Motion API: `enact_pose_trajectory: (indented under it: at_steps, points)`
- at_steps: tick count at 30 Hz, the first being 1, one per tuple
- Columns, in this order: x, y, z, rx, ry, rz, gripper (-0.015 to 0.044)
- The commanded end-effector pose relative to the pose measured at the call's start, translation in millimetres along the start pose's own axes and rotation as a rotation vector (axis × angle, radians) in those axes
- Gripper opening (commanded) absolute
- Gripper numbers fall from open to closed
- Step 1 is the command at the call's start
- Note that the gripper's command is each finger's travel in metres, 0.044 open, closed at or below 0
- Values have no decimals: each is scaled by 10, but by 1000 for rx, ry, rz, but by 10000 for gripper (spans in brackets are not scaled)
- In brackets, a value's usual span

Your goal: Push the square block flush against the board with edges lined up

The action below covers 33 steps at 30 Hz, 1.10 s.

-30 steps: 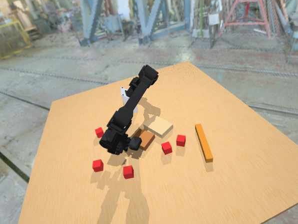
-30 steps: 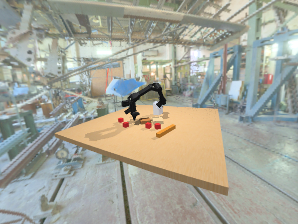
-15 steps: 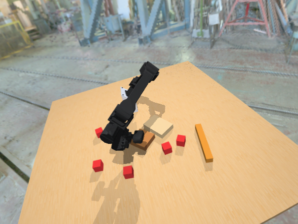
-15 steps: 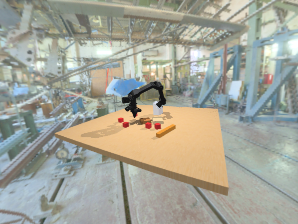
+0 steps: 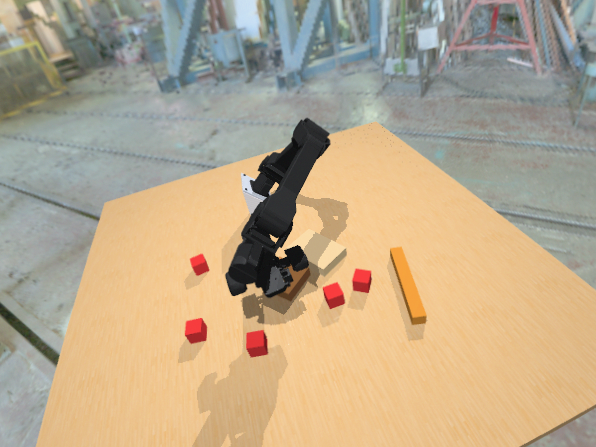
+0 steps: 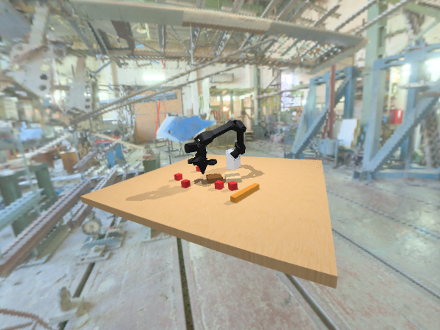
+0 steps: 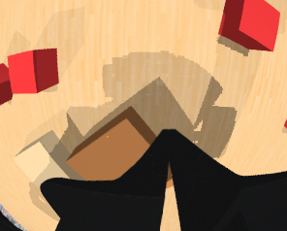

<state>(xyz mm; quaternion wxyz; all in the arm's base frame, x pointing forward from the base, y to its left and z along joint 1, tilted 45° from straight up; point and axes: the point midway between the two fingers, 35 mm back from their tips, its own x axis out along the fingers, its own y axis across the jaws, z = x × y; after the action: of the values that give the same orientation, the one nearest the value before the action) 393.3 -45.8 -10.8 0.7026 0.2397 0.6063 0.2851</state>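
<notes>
A brown block [image 5: 298, 285] [image 6: 214, 178] [image 7: 107, 152] lies flat, partly hidden by my gripper in the wrist view and the top view. A cream flat piece [image 5: 330, 253] [image 6: 233, 177] [image 7: 31, 159] lies close beside it, toward the arm's base. The arm's shadow covers where they come near each other, so I cannot tell if they touch. Which is the square block and which the board is not clear. My gripper [image 5: 271, 293] [image 6: 202, 171] [image 7: 168, 135] is shut and empty. Its tips are above the table, beside the brown block, on the side away from the cream piece.
Several red cubes lie around, including one [image 5: 333, 295] [image 6: 219, 184] [image 7: 46, 71] and another [image 5: 362, 280] [image 6: 232, 186] near the brown block. Another cube [image 5: 257, 343] [image 6: 185, 184] [image 7: 257, 25] lies in front. An orange bar [image 5: 409, 286] [image 6: 245, 193] lies beyond the close pair.
</notes>
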Motion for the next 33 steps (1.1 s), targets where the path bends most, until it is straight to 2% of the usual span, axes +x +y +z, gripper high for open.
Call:
enact_pose_trajectory:
  at_steps: [1,15,21,25,33]
  points:
    - [-11,149,36,-133,-3,5,0]
    - [-7,585,125,-606,-7,11,0]
    - [24,586,127,-607,-7,11,0]
    - [514,617,130,-627,-9,14,0]
    - [544,609,116,-629,-9,14,0]
